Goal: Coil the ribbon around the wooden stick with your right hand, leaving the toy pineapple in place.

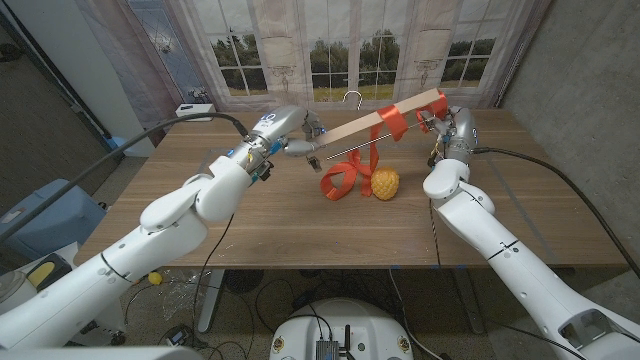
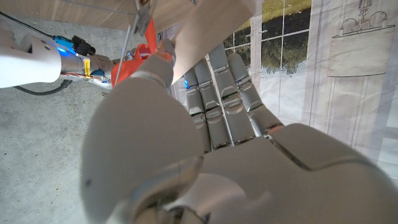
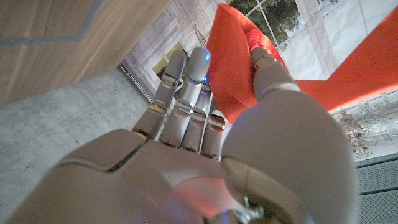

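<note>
At the left end of the wooden stick (image 1: pixel 382 120), left hand (image 1: pixel 290 135) grips it, fingers (image 2: pixel 217 99) wrapped around the wood, holding it raised above the table (image 1: pixel 250 230). Ribbon (image 1: pixel 345 175), orange-red, loops over the stick and hangs down between the hands; its lower loops appear to reach the table just beside the toy pineapple (image 1: pixel 386 184). Right hand (image 1: pixel 440 125), at the stick's far end, pinches a ribbon length.

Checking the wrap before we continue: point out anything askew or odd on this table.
The wooden stick is held tilted in the air by the left hand. Only a few turns of ribbon sit near its raised end by the right hand; the rest hangs in a loose tangle beside the toy pineapple.
</note>
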